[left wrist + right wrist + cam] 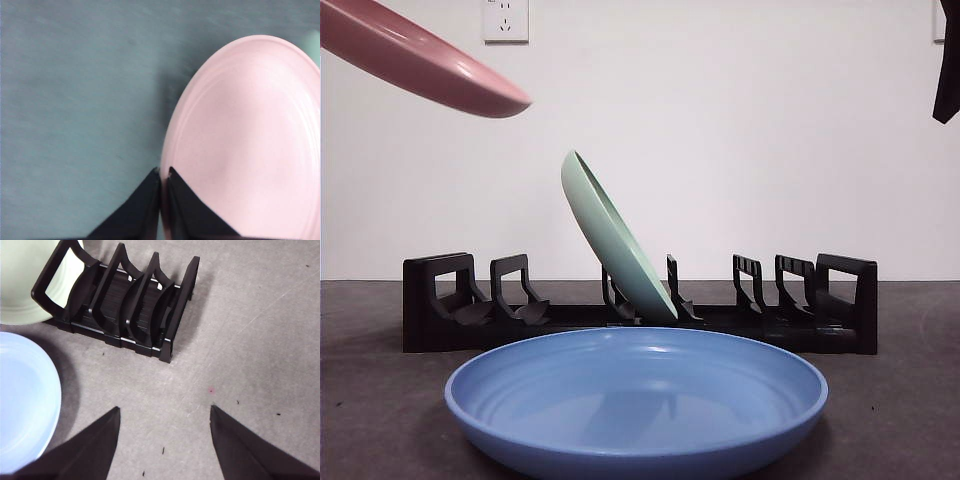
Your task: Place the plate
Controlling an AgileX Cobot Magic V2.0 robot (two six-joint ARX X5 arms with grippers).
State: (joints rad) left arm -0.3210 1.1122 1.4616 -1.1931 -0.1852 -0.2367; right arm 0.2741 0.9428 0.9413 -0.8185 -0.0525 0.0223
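on table: two plates (638, 400), one rack (640, 305)

Blue plate (640, 400) flat on the dark grey table (900, 400), right way up, nearest the front camera, just in front of the black dish rack (440, 300). Pale green plate (615, 235) on edge in a middle rack slot, top tilted left in the front view. White wall (770, 150) behind, white socket (505, 20) high up, left of centre.
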